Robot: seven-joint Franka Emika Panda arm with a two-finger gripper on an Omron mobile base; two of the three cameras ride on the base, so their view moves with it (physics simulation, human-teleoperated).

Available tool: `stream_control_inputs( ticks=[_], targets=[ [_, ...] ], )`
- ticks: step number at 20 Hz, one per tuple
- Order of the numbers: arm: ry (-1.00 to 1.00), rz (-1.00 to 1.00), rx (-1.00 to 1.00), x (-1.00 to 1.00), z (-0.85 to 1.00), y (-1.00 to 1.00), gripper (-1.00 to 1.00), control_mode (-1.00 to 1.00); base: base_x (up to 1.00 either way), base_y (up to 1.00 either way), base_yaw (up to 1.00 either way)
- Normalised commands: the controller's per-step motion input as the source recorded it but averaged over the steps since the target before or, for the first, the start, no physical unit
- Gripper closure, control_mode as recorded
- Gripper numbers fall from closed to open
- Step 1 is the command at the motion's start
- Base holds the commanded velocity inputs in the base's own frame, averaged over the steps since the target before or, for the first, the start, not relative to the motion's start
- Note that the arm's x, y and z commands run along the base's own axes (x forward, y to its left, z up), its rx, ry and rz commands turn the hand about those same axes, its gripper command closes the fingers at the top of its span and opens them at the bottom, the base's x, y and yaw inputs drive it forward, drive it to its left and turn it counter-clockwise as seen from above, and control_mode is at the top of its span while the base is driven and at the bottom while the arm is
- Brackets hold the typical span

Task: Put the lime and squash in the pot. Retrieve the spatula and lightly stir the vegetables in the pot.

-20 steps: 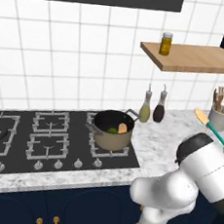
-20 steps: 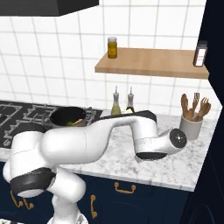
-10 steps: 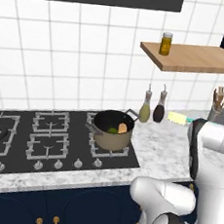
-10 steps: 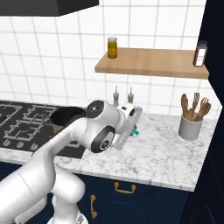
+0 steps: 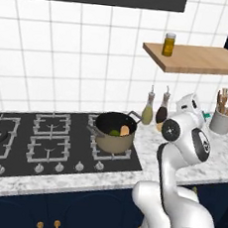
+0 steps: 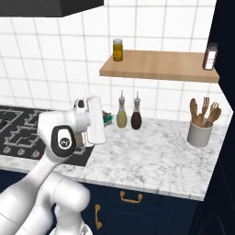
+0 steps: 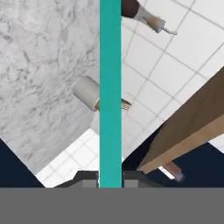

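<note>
The tan-bronze pot (image 5: pixel 112 140) stands on the right front burner of the hob. The small yellow-green lime (image 5: pixel 114 132) and the tan-orange squash (image 5: pixel 125 130) lie inside it. My gripper (image 7: pixel 110 178) is shut on the spatula (image 7: pixel 110 87), whose teal handle runs straight up the hand view and off its top edge. In the base views the hand hangs over the counter to the right of the pot, by the two bottles. A short piece of the teal spatula (image 6: pixel 109 119) (image 5: pixel 204 115) sticks out beside it.
An olive bottle (image 5: pixel 147 112) and a dark bottle (image 5: pixel 162 112) stand at the wall by the hand. A grey crock of wooden utensils (image 6: pixel 200 133) sits at the counter's right end. Overhead is a wooden shelf (image 6: pixel 156 69) with a jar (image 6: pixel 118 49).
The arm has swung left from the utensil crock toward the bottles and pot, carrying the spatula in the shut gripper. Pot, lime and squash have not moved.
</note>
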Motion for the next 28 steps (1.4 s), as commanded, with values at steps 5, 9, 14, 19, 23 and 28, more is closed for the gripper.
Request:
stream_control_inputs(
  ticks=[5,9,14,19,23,28],
  targets=[
    [0.25,0.15,-0.41,0.29,1.00,0.85,1.00,-1.00,0.00,0.00,0.00],
    [0.35,0.17,-0.27,0.53,1.00,0.63,1.00,-1.00,0.00,0.00,0.00],
    [0.36,0.18,-0.28,0.61,0.89,0.84,1.00,-1.00,0.00,0.00,0.00],
    [-0.19,-0.03,-0.09,0.07,-0.39,0.98,1.00,-1.00,0.00,0.00,0.00],
    [-0.02,-0.11,-0.05,0.32,-1.00,0.29,1.00,-1.00,0.00,0.00,0.00],
    [0.31,-0.04,-0.10,0.71,-1.00,0.05,1.00,-1.00,0.00,0.00,0.00]
  ],
)
